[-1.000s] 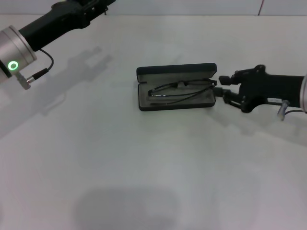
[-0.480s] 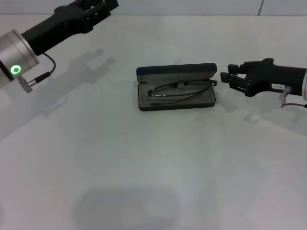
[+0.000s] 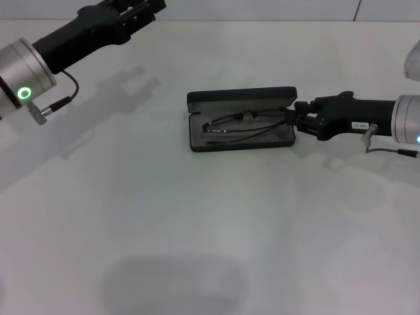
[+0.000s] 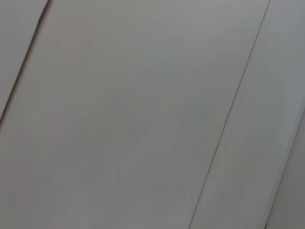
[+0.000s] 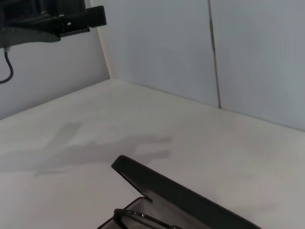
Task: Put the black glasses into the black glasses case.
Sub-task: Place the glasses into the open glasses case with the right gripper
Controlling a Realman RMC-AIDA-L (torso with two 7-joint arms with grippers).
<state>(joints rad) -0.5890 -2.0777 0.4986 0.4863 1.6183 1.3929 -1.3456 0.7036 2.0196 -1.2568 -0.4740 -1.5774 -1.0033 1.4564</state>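
Note:
The black glasses case [image 3: 197, 134] lies open in the middle of the white table, its lid [image 3: 241, 98] standing up at the far side. The black glasses [image 3: 246, 123] lie inside on the grey lining, temples folded, about as wide as the case. My right gripper [image 3: 295, 118] is low at the case's right end, next to the right end of the glasses. The right wrist view shows the lid [image 5: 190, 198] and a bit of the glasses frame [image 5: 138, 217]. My left gripper [image 3: 141, 10] is raised at the far left, away from the case.
The white table [image 3: 197, 230] stretches around the case, with a pale wall behind it. The left arm [image 5: 47, 24] shows high up in the right wrist view. The left wrist view shows only plain wall panels [image 4: 143, 119].
My right gripper drew back to the right of the case, then came in again to its right end, turned and lower. The left arm shifted slightly right. Case and glasses stayed put.

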